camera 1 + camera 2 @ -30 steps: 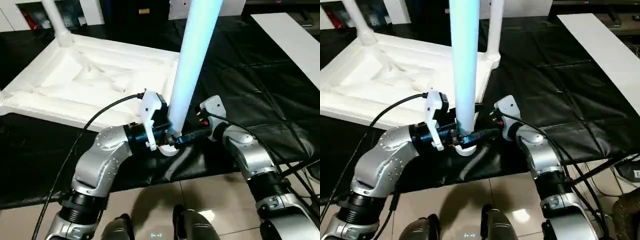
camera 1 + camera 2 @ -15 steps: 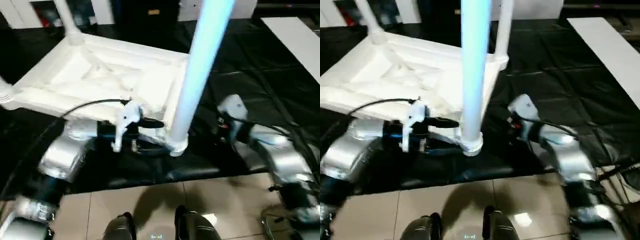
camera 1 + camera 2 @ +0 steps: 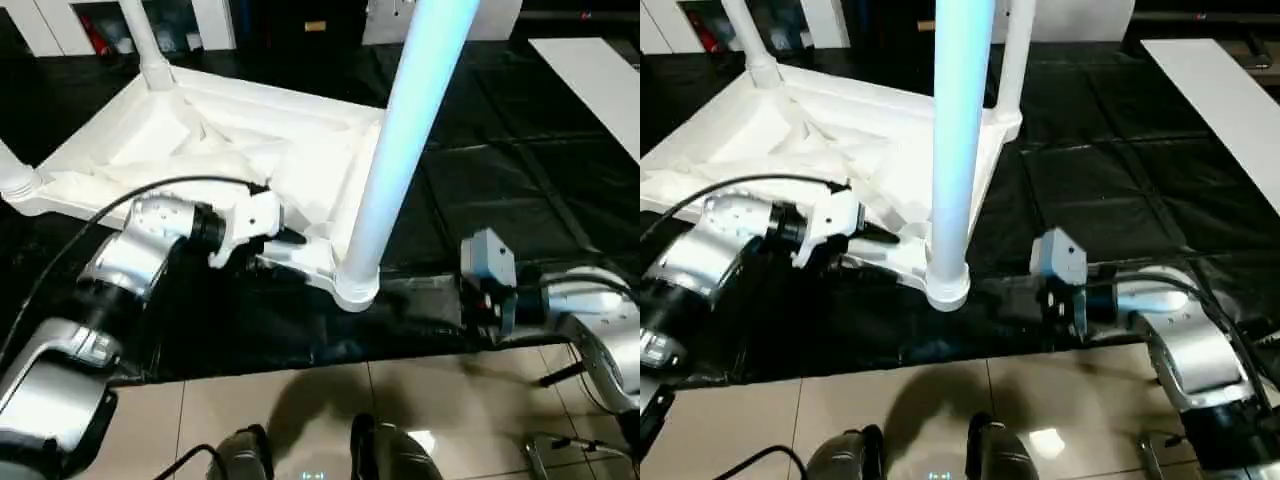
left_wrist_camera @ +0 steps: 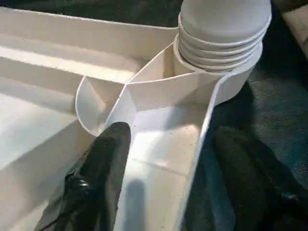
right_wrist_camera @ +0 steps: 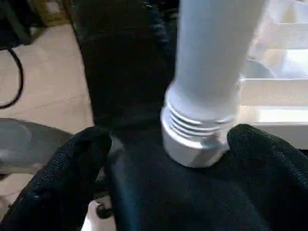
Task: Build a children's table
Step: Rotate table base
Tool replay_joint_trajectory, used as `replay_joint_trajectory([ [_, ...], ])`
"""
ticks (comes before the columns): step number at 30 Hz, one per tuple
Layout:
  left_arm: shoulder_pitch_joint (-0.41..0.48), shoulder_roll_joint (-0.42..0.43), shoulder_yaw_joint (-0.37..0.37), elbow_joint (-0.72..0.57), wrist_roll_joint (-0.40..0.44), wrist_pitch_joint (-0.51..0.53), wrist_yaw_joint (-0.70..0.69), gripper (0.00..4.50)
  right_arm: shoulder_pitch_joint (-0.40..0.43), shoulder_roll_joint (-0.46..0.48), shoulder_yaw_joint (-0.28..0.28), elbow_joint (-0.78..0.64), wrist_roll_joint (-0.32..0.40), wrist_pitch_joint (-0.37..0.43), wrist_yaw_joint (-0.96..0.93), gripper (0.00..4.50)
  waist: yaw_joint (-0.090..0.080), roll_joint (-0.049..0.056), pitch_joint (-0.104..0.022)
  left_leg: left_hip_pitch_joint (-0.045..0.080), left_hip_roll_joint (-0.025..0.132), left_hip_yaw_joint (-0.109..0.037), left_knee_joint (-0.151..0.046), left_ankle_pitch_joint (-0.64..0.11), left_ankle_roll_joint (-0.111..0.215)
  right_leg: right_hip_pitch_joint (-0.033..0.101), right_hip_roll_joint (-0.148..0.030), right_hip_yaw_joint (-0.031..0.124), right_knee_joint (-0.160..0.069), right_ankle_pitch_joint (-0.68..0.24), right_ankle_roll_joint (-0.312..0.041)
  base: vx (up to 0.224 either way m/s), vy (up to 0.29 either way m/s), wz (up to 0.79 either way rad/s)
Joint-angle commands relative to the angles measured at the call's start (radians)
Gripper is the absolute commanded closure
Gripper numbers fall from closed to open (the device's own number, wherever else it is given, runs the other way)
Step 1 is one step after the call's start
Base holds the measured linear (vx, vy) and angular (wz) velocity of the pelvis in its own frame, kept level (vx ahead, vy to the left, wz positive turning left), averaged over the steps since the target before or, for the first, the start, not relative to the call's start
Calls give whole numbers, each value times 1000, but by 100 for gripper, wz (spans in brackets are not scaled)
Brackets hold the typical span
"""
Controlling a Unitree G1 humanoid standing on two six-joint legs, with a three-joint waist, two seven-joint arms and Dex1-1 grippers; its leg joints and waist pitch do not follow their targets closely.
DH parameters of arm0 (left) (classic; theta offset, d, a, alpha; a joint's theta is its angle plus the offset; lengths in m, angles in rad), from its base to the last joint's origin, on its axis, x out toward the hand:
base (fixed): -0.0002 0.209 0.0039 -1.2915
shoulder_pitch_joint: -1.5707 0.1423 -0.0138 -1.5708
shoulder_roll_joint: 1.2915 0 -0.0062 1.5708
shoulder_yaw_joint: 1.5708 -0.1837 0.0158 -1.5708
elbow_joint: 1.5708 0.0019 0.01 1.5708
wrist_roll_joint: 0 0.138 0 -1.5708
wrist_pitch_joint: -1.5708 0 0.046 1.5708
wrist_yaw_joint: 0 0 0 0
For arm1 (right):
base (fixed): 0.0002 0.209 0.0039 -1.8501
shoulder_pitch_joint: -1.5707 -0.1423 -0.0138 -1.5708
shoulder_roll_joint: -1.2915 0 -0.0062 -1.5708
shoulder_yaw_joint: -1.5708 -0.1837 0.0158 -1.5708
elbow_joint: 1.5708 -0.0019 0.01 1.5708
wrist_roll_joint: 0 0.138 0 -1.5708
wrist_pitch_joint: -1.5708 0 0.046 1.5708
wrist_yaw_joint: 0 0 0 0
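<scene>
The children's table (image 3: pixel 250 150), smooth white plastic with a ribbed underside, lies upside down on the black-covered work table (image 3: pixel 520 180). The left gripper (image 4: pixel 163 168) straddles its rim wall with fingers spread, just beside the ridged corner socket (image 4: pixel 219 41). The right gripper (image 5: pixel 163 159), also spread, flanks that socket without touching it; four tapered tubular legs stand upright beyond.

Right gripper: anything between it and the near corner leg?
Nothing visible. The right gripper is open, and the near corner leg stands in its socket straight ahead, with bare black table cover in between. The left gripper straddles the tabletop's rim.
</scene>
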Motion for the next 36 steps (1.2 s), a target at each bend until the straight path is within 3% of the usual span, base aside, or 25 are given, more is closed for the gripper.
replay_joint_trajectory([
  [1,-18,-5,-23,36,30,-37,-7,183,8,-13,9,-33,24,21,19,0,9,-8,-95,12,30,-14,-59,-215,96,78,-74,41,-82,-505,-114,0,0,0],
  [11,-82,-37,-34,175,57,-113,-77,274,21,-25,9,-63,43,56,30,0,16,-7,-94,12,29,-14,-60,-213,95,78,-73,38,-86,-516,-106,0,0,0],
  [26,-133,-81,-39,312,87,-154,-127,404,32,-23,18,-73,56,68,35,0,30,-5,-95,13,34,-16,-63,-206,97,80,-76,38,-83,-474,-130,0,0,0],
  [33,-129,-99,-18,277,42,37,-224,440,22,-9,0,-65,63,64,15,0,28,-4,-98,8,33,-15,-61,-174,107,89,-79,39,-74,-399,-170,0,0,0],
  [36,-109,-116,-10,261,56,106,-144,446,10,4,-14,-48,58,53,-8,0,22,-5,-97,7,31,-13,-60,-173,108,89,-77,39,-75,-388,-180,0,0,0],
])
